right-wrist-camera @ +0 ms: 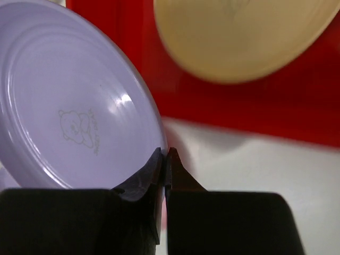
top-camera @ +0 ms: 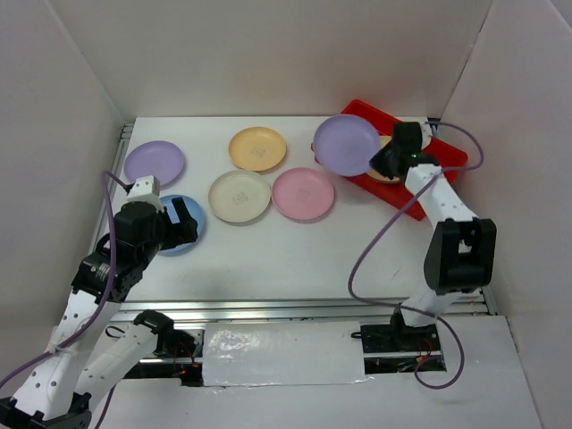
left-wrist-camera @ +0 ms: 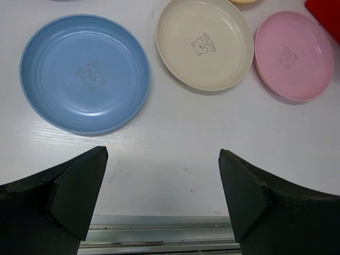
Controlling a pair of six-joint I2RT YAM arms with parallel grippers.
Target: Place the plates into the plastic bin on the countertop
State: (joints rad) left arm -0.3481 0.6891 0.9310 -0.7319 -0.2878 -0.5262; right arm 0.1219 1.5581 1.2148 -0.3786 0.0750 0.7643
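Plates, top view: held lilac plate (top-camera: 347, 145) hangs tilted over the left rim of the red bin (top-camera: 375, 112); five more lie flat on the white surface (top-camera: 277, 259).
Loose plates, top view: second lilac plate (top-camera: 154, 163) at far left; orange plate (top-camera: 257, 148) towards the back; cream plate (top-camera: 239, 196) and pink plate (top-camera: 303, 193) side by side, edges close together; blue plate (top-camera: 199, 223) partly covered by the left gripper (top-camera: 183, 223).
Bin contents, top view: one yellowish plate (top-camera: 391, 176), mostly hidden by the right gripper (top-camera: 380, 165).
Left gripper, left wrist view: fingers spread wide, holding nothing, over bare surface beside the metal rail (left-wrist-camera: 159, 234); blue plate just ahead, cream and pink plates beyond it to the right.
Right gripper, right wrist view: fingers pinching the rim of the held lilac plate; yellowish plate and red bin blurred behind.
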